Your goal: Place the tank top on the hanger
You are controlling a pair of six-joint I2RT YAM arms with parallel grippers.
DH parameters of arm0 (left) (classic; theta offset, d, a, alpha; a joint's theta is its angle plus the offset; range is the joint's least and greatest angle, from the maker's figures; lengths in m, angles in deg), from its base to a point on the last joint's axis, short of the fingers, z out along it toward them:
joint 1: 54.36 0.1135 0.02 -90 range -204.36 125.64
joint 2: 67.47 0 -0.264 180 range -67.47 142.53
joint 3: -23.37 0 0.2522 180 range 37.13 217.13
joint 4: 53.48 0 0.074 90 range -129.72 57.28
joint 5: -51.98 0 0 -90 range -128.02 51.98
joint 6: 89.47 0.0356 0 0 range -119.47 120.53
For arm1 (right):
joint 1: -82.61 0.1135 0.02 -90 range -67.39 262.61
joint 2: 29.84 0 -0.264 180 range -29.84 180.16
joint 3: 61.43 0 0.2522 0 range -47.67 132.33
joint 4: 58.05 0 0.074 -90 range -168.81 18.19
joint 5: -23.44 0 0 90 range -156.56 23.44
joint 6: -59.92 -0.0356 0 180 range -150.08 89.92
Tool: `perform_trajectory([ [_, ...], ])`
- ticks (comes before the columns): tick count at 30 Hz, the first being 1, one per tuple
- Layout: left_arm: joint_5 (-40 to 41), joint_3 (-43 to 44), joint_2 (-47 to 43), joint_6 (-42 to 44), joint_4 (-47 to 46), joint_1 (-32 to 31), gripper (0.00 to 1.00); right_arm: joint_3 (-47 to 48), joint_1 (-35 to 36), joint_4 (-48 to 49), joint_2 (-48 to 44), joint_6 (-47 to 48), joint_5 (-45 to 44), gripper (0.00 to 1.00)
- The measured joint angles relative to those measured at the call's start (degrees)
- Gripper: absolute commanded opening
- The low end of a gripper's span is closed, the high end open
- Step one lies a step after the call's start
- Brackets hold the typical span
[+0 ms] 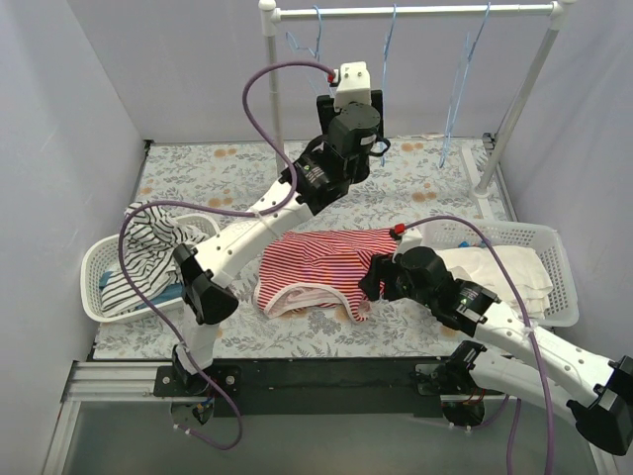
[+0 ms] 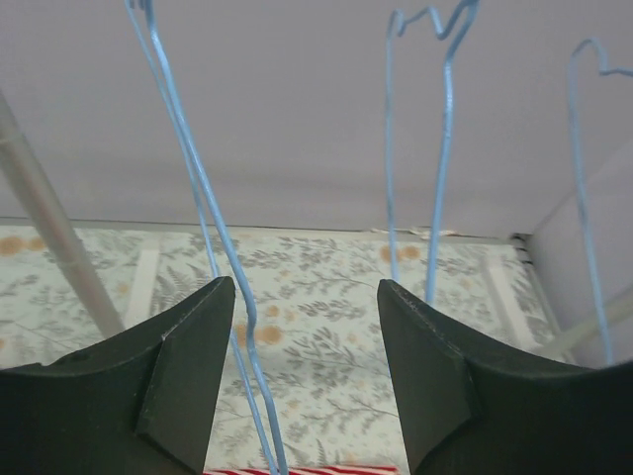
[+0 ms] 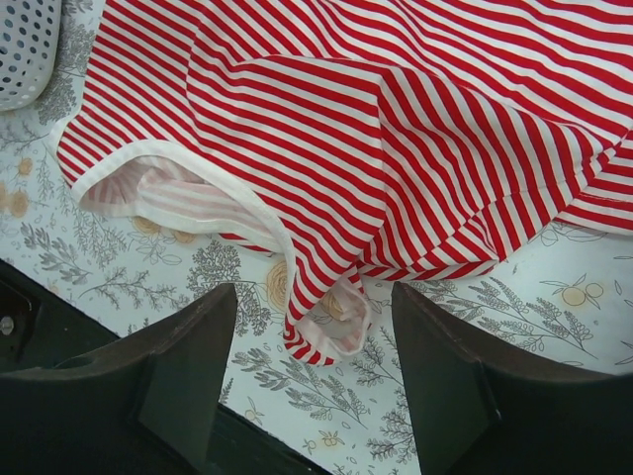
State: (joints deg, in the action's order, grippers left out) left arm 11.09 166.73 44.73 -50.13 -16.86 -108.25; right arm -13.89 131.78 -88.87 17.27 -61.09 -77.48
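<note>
The red-and-white striped tank top (image 1: pixel 321 267) lies crumpled on the floral table cloth in the middle. In the right wrist view it (image 3: pixel 396 129) fills the upper part, and a trimmed strap end (image 3: pixel 331 322) lies between my fingers. My right gripper (image 1: pixel 368 282) (image 3: pixel 315 292) is open just above the top's near right corner. My left gripper (image 1: pixel 348 99) (image 2: pixel 307 287) is raised at the rack, open. The wires of the leftmost light-blue hanger (image 2: pixel 242 327) (image 1: pixel 312 40) run between its fingers, close to the left finger (image 2: pixel 193 366), not gripped.
Two more blue hangers (image 1: pixel 389 40) (image 1: pixel 465 69) hang on the white rail (image 1: pixel 415 12), with posts (image 1: pixel 269 79) (image 1: pixel 519 99). A white basket (image 1: pixel 94 287) on the left holds a black-and-white striped garment (image 1: pixel 148 247). A basket (image 1: pixel 554 287) on the right holds cream cloth (image 1: pixel 504 267).
</note>
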Motion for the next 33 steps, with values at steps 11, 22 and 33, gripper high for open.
perform_trajectory([
  [11, 12.9, -2.4, 1.6, 16.2, -12.7, 1.2, 0.46, 0.0, 0.0, -0.1, -1.6, 0.2, 2.6, 0.71],
  [22, 3.5, 6.0, 5.4, 6.6, 3.8, 9.1, 0.17, 0.0, 0.0, -1.0, -2.0, 0.1, 4.7, 0.70],
  [33, -0.3, 2.0, 4.4, 4.8, 6.8, 9.1, 0.00, 0.0, 0.0, -1.1, -2.0, -0.2, 4.7, 0.70],
])
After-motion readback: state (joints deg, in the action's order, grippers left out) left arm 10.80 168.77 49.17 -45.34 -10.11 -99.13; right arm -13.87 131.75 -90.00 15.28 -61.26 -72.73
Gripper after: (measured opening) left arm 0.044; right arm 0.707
